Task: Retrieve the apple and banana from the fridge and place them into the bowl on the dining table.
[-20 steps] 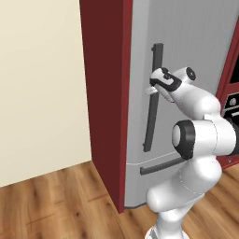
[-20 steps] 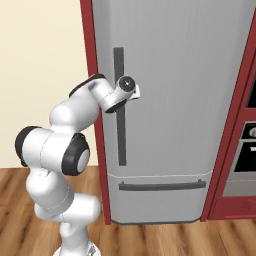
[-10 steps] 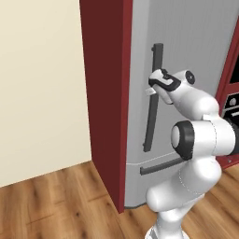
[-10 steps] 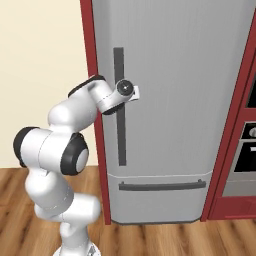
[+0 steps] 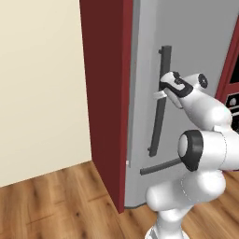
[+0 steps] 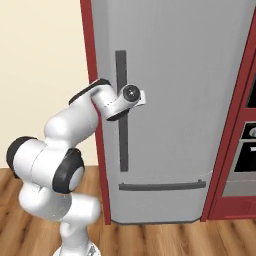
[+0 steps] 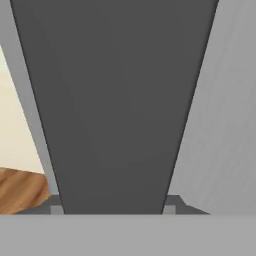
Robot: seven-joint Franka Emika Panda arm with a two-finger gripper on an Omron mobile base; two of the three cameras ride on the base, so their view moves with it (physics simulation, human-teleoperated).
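Fridge [image 6: 190, 100], tall, grey, framed by dark red panels, stands barely open. Its dark vertical bar handle [image 5: 158, 116] runs upright near the door's left edge. White arm's gripper [image 5: 162, 88] straddles this bar partway up, fingers on either side, partly closed; firm contact cannot be confirmed.

cream wall [image 5: 37, 84], wooden floor [image 5: 51, 205], oven [image 6: 246, 155]
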